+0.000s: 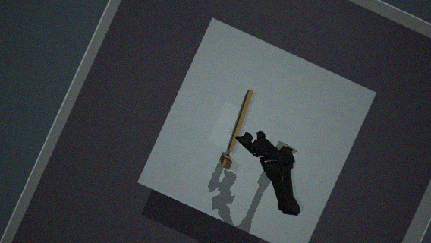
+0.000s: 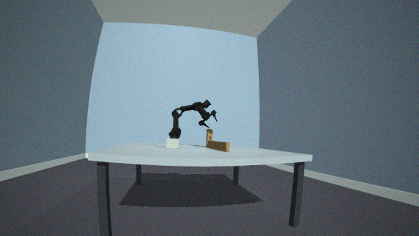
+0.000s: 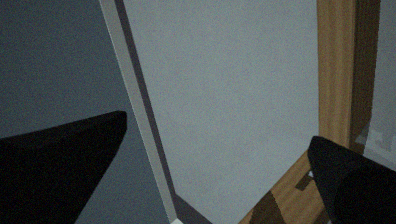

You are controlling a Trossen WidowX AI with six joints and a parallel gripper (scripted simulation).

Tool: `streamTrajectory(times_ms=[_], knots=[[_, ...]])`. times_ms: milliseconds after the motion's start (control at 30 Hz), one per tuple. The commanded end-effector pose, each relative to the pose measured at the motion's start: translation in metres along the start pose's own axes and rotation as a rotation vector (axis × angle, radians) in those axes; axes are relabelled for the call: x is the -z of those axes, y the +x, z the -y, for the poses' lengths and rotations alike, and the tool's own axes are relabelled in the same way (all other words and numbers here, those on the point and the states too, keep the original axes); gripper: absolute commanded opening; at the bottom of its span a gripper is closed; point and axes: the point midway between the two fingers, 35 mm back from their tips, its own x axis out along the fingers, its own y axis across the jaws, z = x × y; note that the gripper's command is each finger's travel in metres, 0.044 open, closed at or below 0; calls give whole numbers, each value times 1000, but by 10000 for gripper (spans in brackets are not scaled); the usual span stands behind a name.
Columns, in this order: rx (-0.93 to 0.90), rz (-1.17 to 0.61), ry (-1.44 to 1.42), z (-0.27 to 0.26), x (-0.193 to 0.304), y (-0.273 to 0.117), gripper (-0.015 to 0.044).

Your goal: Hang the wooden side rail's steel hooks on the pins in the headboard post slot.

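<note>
The wooden rail lies along the table, its near end close to the post and its far end low at the table. The wooden post stands upright at that end. A small bit of grey metal shows between them; whether the hooks sit on the pins cannot be made out. My gripper is open and empty, above the table and higher than the post's top. In the wrist view the right finger covers part of the rail's near end and post.
The white table bears everything. The arm's pale base block stands left of the post in the exterior view. Shadows of the arm and post fall across the table's lower part in the top view.
</note>
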Motion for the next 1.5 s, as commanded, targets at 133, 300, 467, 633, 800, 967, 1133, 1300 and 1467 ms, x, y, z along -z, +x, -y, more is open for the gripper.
streamTrajectory(times_ms=[133, 300, 467, 633, 800, 967, 1133, 1300, 1467], knots=[[181, -26, 531, 60, 32, 16, 440], [319, -2, 864, 101, 55, 21, 440], [390, 25, 1024, 121, 66, 22, 440], [390, 25, 1024, 121, 66, 22, 440], [390, 25, 1024, 121, 66, 22, 440], [390, 25, 1024, 121, 66, 22, 440], [390, 25, 1024, 121, 66, 22, 440], [385, -6, 929, 119, 65, 23, 440], [356, -103, 611, 111, 61, 28, 440]])
